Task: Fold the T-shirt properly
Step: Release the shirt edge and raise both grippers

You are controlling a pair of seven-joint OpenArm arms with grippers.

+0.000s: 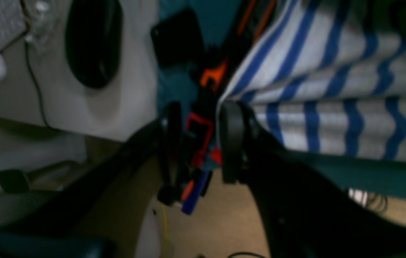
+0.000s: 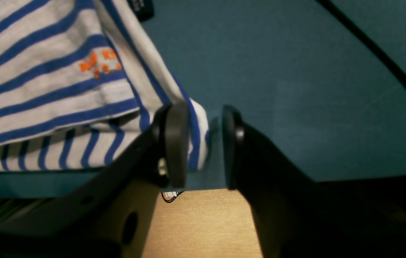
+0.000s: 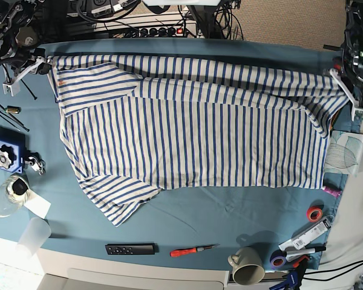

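Clearly the T-shirt [image 3: 193, 139] is light, limp cloth that sags and slides; I'd hold it at corners and hems. It lies spread across the counter [image 3: 230, 217], filling most of the base view. At upper left my right gripper [image 2: 204, 143] has jaws apart around a hem corner. At upper right my left gripper [image 1: 201, 143] also stands apart, cloth touching one jaw.

The T-shirt [image 3: 193, 136] lies spread across the counter [image 3: 187, 223], its far corners at the left gripper [image 3: 340, 78] and right gripper [image 3: 41, 61].
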